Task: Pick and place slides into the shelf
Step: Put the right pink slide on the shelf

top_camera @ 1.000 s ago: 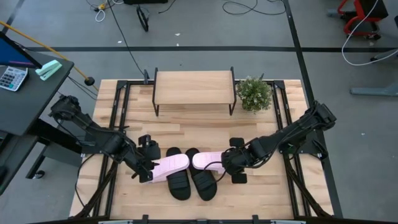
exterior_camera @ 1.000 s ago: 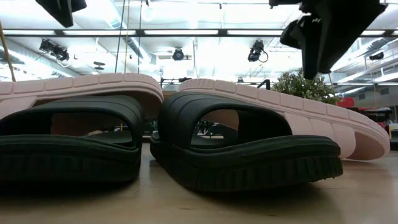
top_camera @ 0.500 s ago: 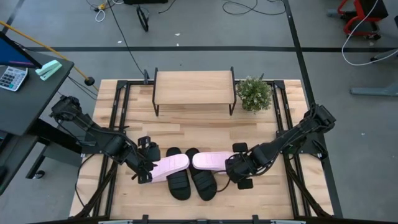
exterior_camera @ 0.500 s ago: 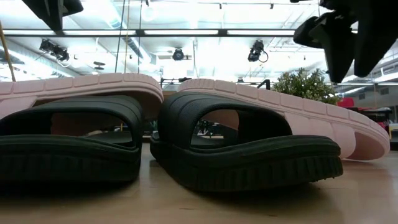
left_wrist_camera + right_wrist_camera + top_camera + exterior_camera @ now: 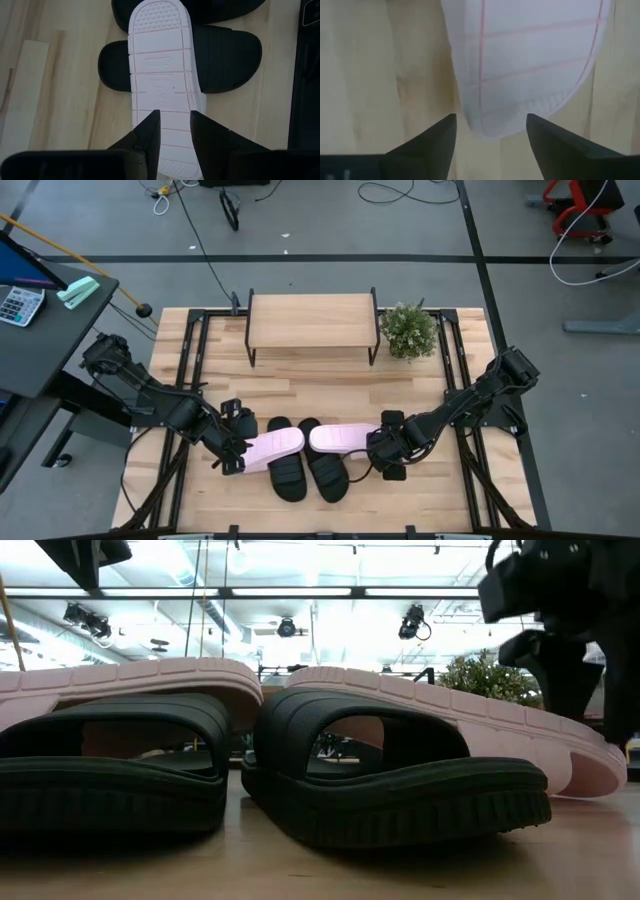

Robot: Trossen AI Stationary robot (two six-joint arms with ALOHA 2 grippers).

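Two pale pink slides lie sole up, each sloping across the strap of a black slide: the left pink slide (image 5: pixel 272 445) over one black slide (image 5: pixel 288 476), the right pink slide (image 5: pixel 338 438) over the other black slide (image 5: pixel 327 473). The shelf (image 5: pixel 311 320) stands at the table's far side with nothing on its top. My left gripper (image 5: pixel 240 450) hovers above the left pink slide's outer end (image 5: pixel 165 125), fingers a narrow gap apart. My right gripper (image 5: pixel 490 131) is open and low, a finger on either side of the right pink slide's outer end (image 5: pixel 520 85), which rests on the table (image 5: pixel 600 770).
A small potted plant (image 5: pixel 408 330) stands right of the shelf. The slatted wooden tabletop (image 5: pixel 300 395) is bare between the shelf and the slides. Black rails run along both table sides. A dark desk with a calculator (image 5: pixel 18 305) stands beyond the table's left edge.
My right gripper has come down from above toward the right pink slide's outer end, shifting a little toward the table's near edge, and now straddles that end. The slides have not moved.
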